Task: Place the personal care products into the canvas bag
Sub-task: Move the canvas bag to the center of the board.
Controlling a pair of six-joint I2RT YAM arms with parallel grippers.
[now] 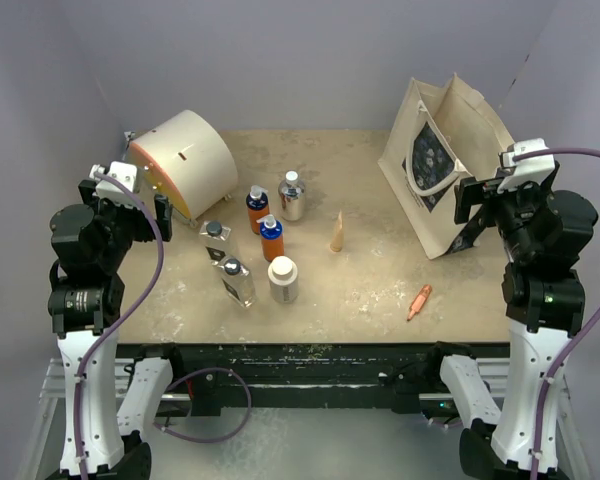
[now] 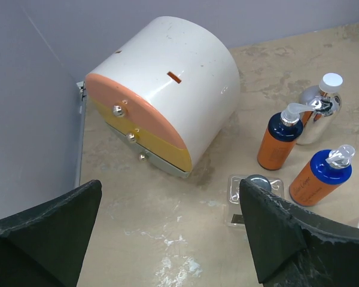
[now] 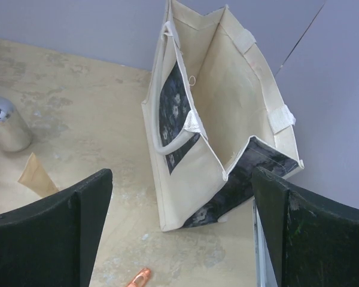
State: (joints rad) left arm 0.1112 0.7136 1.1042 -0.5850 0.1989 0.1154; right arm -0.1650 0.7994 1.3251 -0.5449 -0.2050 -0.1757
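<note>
Lab: plain partition walls [image 1: 280, 60] enclose a scuffed table [image 1: 380, 290].

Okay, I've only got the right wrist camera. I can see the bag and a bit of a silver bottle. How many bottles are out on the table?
Observer: Six bottles, clustered left of the tan squeeze tube.
Operator: Anything else over there?
Observer: A large cream drum with an orange face lies on its side at the back left.
Operator: And the left end effector?
Observer: The left end effector is open, holding nothing, close to the drum.
</note>
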